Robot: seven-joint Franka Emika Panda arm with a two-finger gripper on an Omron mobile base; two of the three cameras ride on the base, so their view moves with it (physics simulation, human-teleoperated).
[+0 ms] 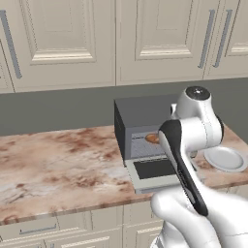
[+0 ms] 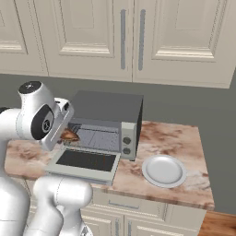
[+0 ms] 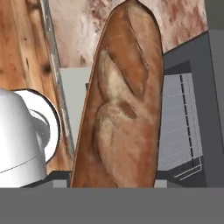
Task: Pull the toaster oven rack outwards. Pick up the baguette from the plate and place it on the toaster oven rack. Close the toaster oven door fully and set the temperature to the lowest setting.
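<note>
Gripper point(image 2: 64, 133) grips the baguette point(image 3: 120, 100) at the oven point(image 2: 108, 115) mouth, we see, the loaf hanging just above the rack point(image 3: 181, 127). Below the oven, the door point(image 2: 85, 161) lies flat open; right of the oven sits the plate point(image 2: 164, 170), bare.
</note>
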